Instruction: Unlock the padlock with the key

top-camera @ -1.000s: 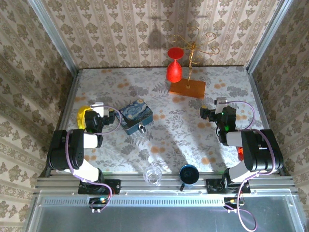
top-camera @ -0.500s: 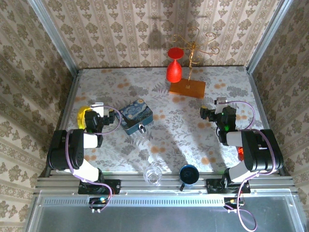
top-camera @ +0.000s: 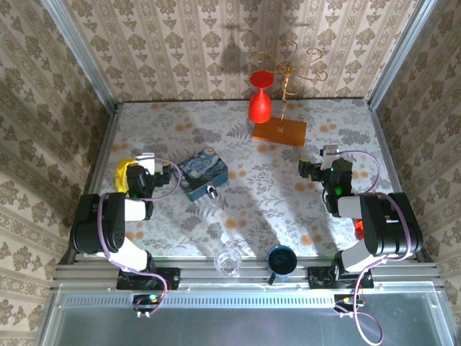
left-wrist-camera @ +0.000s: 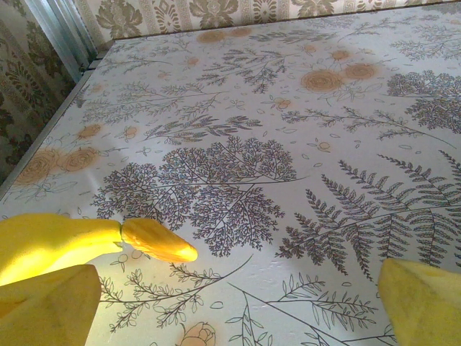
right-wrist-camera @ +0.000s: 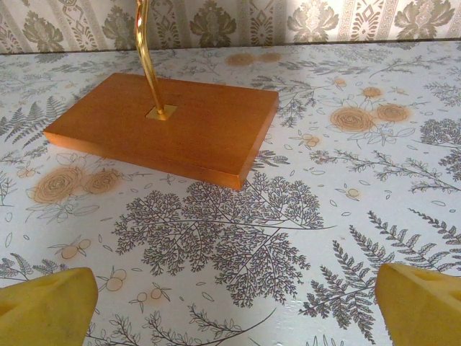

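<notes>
No change over the last second: left gripper (left-wrist-camera: 234,306) and right gripper (right-wrist-camera: 234,303) sit parked, jaws spread wide, padlock (top-camera: 212,191) at the tin's (top-camera: 202,171) 5 o'clock untouched, so unlocking has not started.

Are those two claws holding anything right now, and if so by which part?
Nothing. The left gripper and the right gripper are both open and empty.

Both arms folded low, tucked back — left claw (top-camera: 146,160), right claw (top-camera: 329,155) spread wide.
</notes>
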